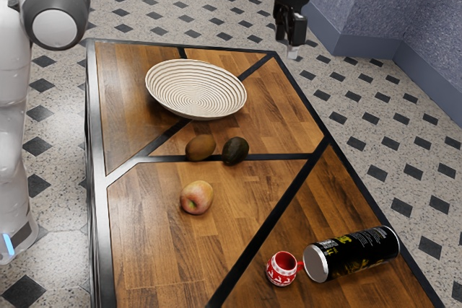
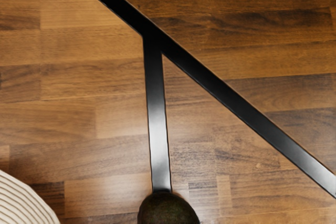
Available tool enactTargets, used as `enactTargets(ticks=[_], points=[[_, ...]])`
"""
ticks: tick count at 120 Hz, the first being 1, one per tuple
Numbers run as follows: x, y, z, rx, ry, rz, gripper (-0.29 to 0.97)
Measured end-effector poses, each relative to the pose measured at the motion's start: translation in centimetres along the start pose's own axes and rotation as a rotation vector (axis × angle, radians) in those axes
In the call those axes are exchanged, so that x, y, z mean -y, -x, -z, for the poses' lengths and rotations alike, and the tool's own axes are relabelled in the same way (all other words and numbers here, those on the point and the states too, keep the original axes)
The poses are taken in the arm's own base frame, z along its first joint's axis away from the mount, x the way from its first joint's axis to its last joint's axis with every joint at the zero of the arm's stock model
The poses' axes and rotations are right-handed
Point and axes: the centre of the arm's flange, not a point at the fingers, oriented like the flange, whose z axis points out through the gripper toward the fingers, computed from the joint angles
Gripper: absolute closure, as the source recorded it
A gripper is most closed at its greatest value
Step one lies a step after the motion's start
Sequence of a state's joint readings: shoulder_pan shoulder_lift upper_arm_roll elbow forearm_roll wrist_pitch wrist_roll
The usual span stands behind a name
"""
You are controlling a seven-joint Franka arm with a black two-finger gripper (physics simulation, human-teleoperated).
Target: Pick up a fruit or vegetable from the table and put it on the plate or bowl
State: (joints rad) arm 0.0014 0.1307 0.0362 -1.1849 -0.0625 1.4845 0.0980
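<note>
Not started: claw (image 1: 291,42) spread, empty, above desk's (image 1: 144,250) middle right part; apple (image 1: 196,197), kiwi (image 1: 200,147), avocado (image 1: 234,151) outside bowl (image 1: 196,89).

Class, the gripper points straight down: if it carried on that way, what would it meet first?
The gripper would probably meet the bare table top first, in its middle right part, apart from the bowl and the avocado; depth is unclear.
</note>
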Motion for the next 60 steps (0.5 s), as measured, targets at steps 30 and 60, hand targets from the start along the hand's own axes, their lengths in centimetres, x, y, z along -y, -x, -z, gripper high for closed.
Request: enactTargets(ticks=[30,60], points=[[1.3,-0.7,-1.6,0.020,-0.006,0.021,0.00],[2.2,1.2,-0.1,0.066,-0.035,-0.070,0.00]])
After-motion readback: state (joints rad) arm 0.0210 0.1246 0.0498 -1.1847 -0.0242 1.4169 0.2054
